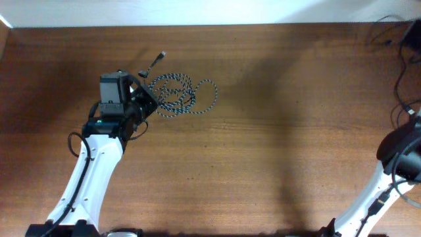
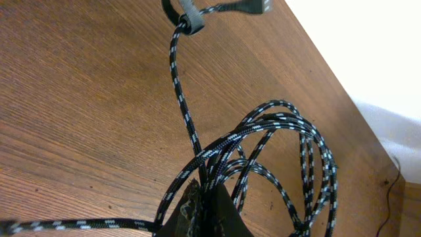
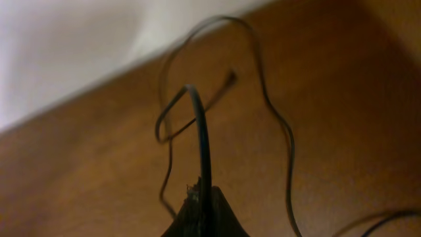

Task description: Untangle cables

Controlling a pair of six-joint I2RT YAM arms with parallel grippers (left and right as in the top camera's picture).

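Overhead: braided cable [image 1: 174, 99], wooden table [image 1: 276, 138], white wall [image 1: 197, 10].

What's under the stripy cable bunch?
Just the brown wooden table, showing through the loops of the stripy cable. Where the left pincer pinches several strands together, it covers the spot beneath, so that bit can't be seen.

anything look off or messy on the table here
Yes: the braided cable hangs in a bunch of overlapping loops over the table's upper left, one plug end sticking out. The left gripper is shut on several strands.
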